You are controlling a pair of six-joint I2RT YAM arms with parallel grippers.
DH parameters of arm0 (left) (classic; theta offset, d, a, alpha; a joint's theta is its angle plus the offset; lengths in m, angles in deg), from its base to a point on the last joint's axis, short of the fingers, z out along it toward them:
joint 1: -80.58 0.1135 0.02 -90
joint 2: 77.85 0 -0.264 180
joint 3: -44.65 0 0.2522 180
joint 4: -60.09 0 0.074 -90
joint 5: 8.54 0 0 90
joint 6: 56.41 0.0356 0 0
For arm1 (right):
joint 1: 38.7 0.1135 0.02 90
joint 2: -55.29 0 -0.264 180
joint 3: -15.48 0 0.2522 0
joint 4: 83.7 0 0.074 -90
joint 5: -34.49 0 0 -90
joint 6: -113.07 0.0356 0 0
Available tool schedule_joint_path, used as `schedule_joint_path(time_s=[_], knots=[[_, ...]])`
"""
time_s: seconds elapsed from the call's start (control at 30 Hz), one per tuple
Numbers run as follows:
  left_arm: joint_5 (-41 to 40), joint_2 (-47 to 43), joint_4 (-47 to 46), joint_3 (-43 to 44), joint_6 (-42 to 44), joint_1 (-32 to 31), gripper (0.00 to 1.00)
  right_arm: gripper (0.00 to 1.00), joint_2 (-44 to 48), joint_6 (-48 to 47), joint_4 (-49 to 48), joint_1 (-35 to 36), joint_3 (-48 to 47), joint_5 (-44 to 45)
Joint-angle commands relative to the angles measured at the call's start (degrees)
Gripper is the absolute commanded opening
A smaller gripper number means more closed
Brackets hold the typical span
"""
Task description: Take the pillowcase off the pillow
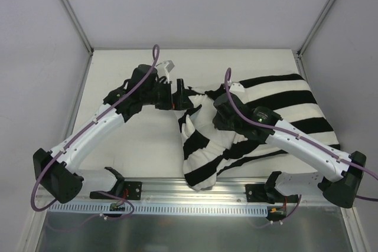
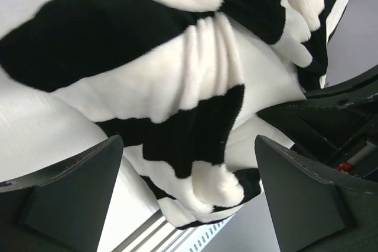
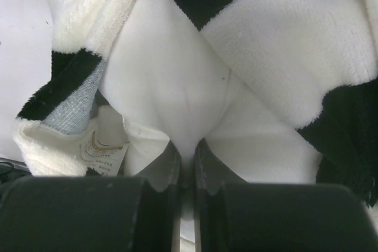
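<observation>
The black and white striped pillowcase (image 1: 283, 101) lies on the right half of the table, with a bunched part hanging toward the front middle. My right gripper (image 1: 215, 116) is pressed into that bunch. In the right wrist view it (image 3: 188, 153) is shut on a fold of the plain white pillow (image 3: 171, 75), which pokes out of the pillowcase opening (image 3: 283, 45) beside a small label (image 3: 103, 146). My left gripper (image 1: 188, 100) is at the cloth's left edge. In its wrist view it (image 2: 189, 146) is wide open, with striped cloth (image 2: 177, 81) just beyond the fingers, untouched.
A metal rail (image 1: 195, 196) runs along the near table edge, with both arm bases on it. White walls with frame posts (image 1: 71, 10) close in the table. My right arm's dark body (image 2: 336, 122) is close to the left gripper's right finger.
</observation>
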Motion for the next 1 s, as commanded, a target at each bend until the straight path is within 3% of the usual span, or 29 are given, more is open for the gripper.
schedule_joint_path(time_s=[0.0, 0.3, 0.4, 0.43, 0.47, 0.53, 0.7, 0.97], knots=[[-4.1, 4.2, 3.8, 4.8, 3.9, -3.2, 0.94, 0.01, 1.9, 0.2, -0.5, 0.3, -3.6, 2.7], [-1.5, 12.3, 5.1, 7.8, 5.8, -7.0, 0.83, 0.01, 1.3, 0.6, 1.2, 0.6, -4.4, 3.1], [-5.4, 15.0, 6.1, 8.0, 5.9, -7.2, 0.37, 0.01, 1.1, 1.0, 1.3, 1.0, -5.2, 3.1], [-6.6, 15.8, 6.6, 8.2, 6.2, -7.1, 0.04, 0.01, 1.9, 1.1, 1.7, 1.3, -5.6, 3.6], [-7.7, 16.5, 7.2, 8.4, 6.3, -6.9, 0.00, 0.01, 2.5, 1.2, 1.9, 1.4, -5.5, 4.3], [-7.9, 17.0, 8.2, 7.9, 6.0, -4.0, 0.00, 0.01, 4.4, 1.8, 2.8, 1.4, -4.9, 6.7], [0.3, 14.0, 6.4, 3.4, 4.0, 7.7, 0.00, 0.01, 13.3, 3.4, 6.3, 1.2, -2.0, 13.6], [1.0, 17.2, 5.7, 6.3, 0.5, 11.1, 0.00, 0.01, 19.7, 6.5, 10.7, 1.4, 1.2, 12.6]])
